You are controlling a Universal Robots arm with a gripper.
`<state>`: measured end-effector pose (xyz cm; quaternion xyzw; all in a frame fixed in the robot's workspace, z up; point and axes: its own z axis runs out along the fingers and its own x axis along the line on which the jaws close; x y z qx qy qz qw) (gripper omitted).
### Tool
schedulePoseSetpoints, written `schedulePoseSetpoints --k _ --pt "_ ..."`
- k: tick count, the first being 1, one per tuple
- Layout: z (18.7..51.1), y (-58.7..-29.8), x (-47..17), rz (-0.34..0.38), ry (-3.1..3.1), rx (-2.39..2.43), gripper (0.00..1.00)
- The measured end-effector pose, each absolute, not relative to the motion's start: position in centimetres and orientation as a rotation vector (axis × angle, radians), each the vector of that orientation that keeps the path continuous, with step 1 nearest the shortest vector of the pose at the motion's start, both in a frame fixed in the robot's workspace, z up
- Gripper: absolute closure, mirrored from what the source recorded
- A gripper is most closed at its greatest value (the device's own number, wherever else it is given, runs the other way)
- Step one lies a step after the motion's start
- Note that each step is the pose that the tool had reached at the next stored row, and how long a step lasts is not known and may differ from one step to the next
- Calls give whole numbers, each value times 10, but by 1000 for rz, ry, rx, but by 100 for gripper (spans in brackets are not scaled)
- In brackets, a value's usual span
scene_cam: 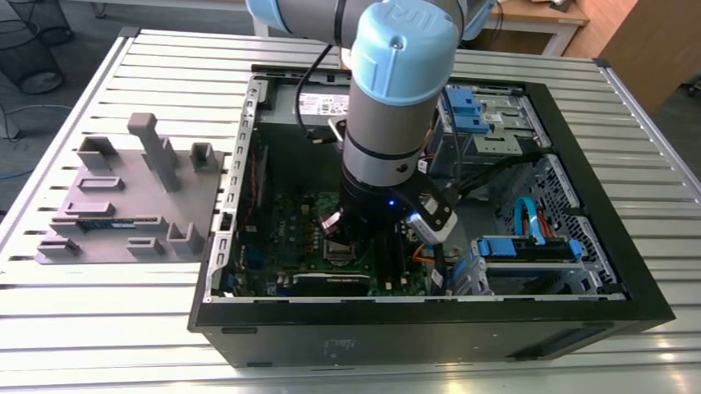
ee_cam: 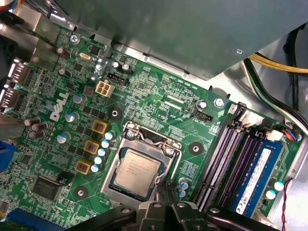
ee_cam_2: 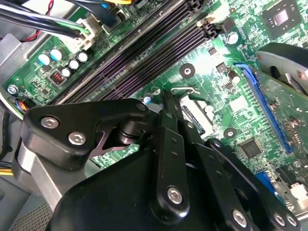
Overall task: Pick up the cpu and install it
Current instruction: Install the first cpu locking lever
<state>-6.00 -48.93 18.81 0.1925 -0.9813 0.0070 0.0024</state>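
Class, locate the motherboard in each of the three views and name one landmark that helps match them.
Exterior view: motherboard inside the open case, under the arm.
Second wrist view: motherboard around the memory slots.
First wrist view: motherboard carrying the cpu.
Shared landmark: the memory slots, in both wrist views.

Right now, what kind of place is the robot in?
Probably a workshop or lab for putting computers together. An open computer case lies on a slatted metal table, and the cpu sits in the motherboard socket.
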Motion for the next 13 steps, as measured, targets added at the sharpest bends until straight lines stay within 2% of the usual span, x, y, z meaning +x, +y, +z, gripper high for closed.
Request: schedulePoseSetpoints --k 13 --pt "186 -490 -57 21 -3079 604 89"
